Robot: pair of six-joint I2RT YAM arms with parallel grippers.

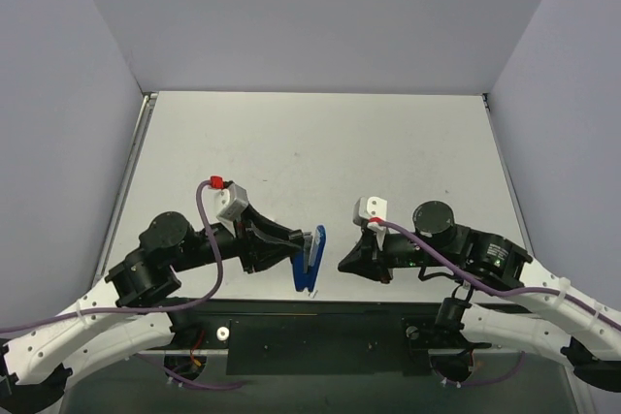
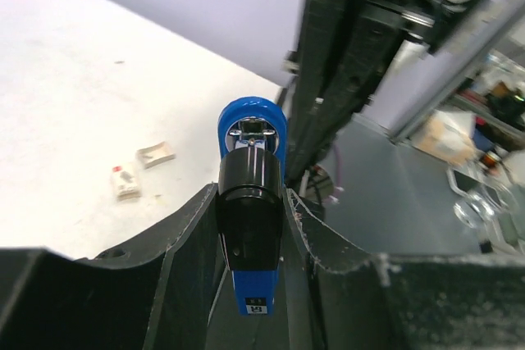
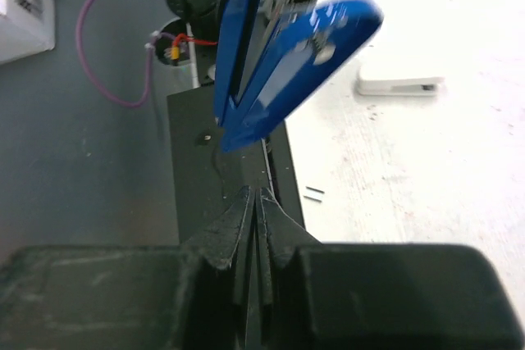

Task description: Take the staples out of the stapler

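While the L claw (image 1: 305, 255) grips the stapler (image 1: 312, 259) at bottom centre of the top view, the R claw (image 1: 345, 264) sits just beside it on the frame's right. Its tips are pressed together w/ nothing between them. The stapler is blue and narrow and is held upright in the air above the near rim of the table (image 1: 320, 143). Its low end is well clear of the surface.

L wrist view: the stapler (image 2: 248, 202) fills the centre of the frame, clamped by the L claw (image 2: 251, 239) between both black fingers (image 2: 184, 243). Its rounded blue end points up-frame, w/ a black section mid-body and a small white mark at the bottom end. The R arm (image 2: 344, 55) is at upper right. At mid-left a small pale block (image 2: 125, 182) lies on the table w/ a second pale block (image 2: 156, 153) just beside it, both well apart from the stapler.

R wrist view: the stapler (image 3: 287, 55) is at upper centre, hinged open in a V, its narrow end pointing down-frame. The R claw (image 3: 256, 206) is at lower centre, tips shut, near that end but apparently not touching it. A white block (image 3: 400, 84) lies on the table at right, behind the stapler. A tiny dark sliver (image 3: 313, 194) lies just right of the tips.
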